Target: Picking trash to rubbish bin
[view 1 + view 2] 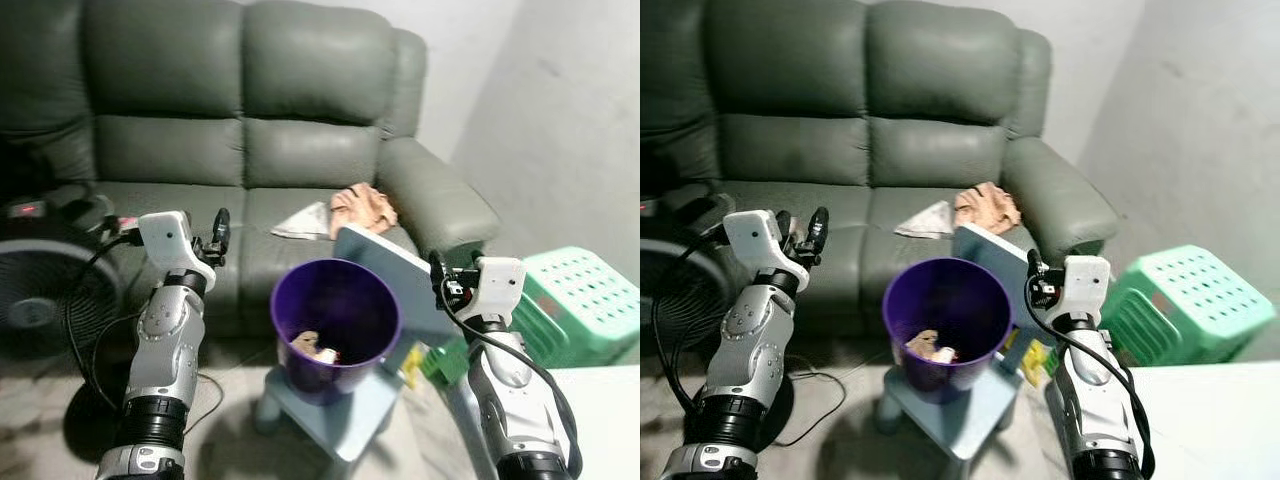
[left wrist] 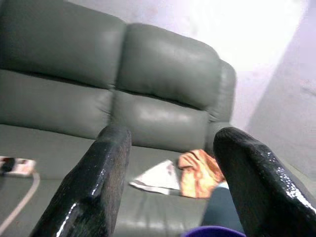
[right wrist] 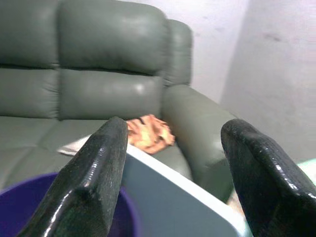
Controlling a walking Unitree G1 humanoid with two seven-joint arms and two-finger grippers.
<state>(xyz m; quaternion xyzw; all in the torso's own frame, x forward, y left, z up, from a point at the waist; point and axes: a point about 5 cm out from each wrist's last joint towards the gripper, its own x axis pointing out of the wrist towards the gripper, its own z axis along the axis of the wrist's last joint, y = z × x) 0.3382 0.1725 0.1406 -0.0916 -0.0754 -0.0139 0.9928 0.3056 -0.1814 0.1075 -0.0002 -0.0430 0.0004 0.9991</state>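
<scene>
A purple rubbish bin point(image 1: 300, 305) stands on a light blue stool point(image 1: 345, 420) in front of the grey sofa point(image 1: 240, 150). Some scraps of trash point(image 1: 312, 347) lie in its bottom. On the sofa seat behind it lie a crumpled orange piece point(image 1: 362, 207) and a flat white paper point(image 1: 303, 222). My left gripper point(image 1: 220, 236) is raised to the left of the bin, open and holding nothing. Right of the bin, my right gripper point(image 1: 437, 270) is also open and holds nothing. The left wrist view looks past its fingers point(image 2: 98, 182) at the orange piece point(image 2: 197, 170).
A light blue panel point(image 1: 390, 265) leans behind the bin, near my right gripper. A green plastic stool point(image 1: 580, 300) stands at the right by the wall. A black fan point(image 1: 40, 290) with a cable sits at the left. A white surface point(image 1: 600, 420) fills the lower right corner.
</scene>
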